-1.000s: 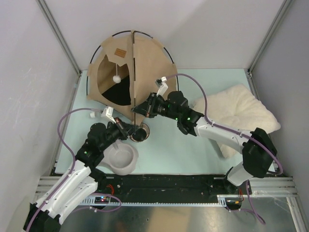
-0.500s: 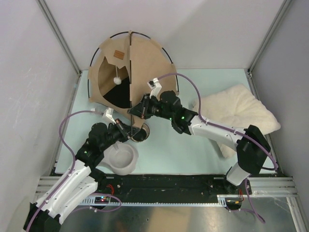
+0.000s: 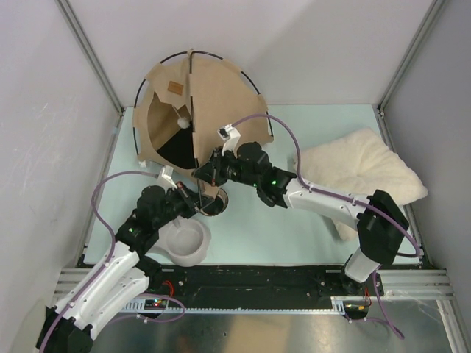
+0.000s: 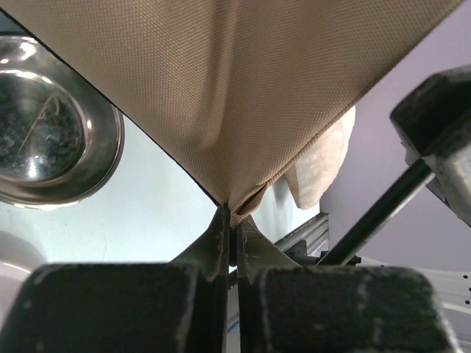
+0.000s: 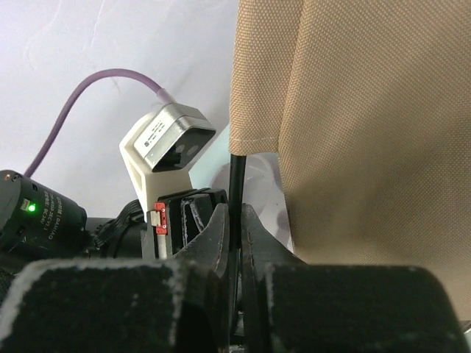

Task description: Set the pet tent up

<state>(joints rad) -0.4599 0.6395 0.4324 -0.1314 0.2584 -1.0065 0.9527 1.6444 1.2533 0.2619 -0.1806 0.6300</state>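
The tan pet tent (image 3: pixel 221 92) stands at the back left. Its cat-head doorway (image 3: pixel 168 132) faces left, with the white pompom (image 3: pixel 181 123) and brown label (image 3: pixel 174 87) showing. My left gripper (image 3: pixel 193 200) is shut on the tent's lower fabric corner (image 4: pixel 234 198), with the jaws pinched on the tip (image 4: pixel 230 218). My right gripper (image 3: pixel 203 171) is just behind it, shut on a thin black pole (image 5: pixel 235 180) that comes out under the fabric hem (image 5: pixel 254 143). The jaws close round the pole (image 5: pixel 235 215). The pole also crosses the left wrist view (image 4: pixel 375 213).
The grey double pet bowl (image 3: pixel 185 244) sits under my left arm. Its steel insert (image 3: pixel 214 205) is below both grippers and shows in the left wrist view (image 4: pixel 51 147). The cream fluffy pillow (image 3: pixel 368 173) lies at the right. Grey walls enclose the mat.
My right gripper has moved left with the pole. The tent has swung left and slightly forward, and its centre seam now leans further left. The left gripper has kept its hold.
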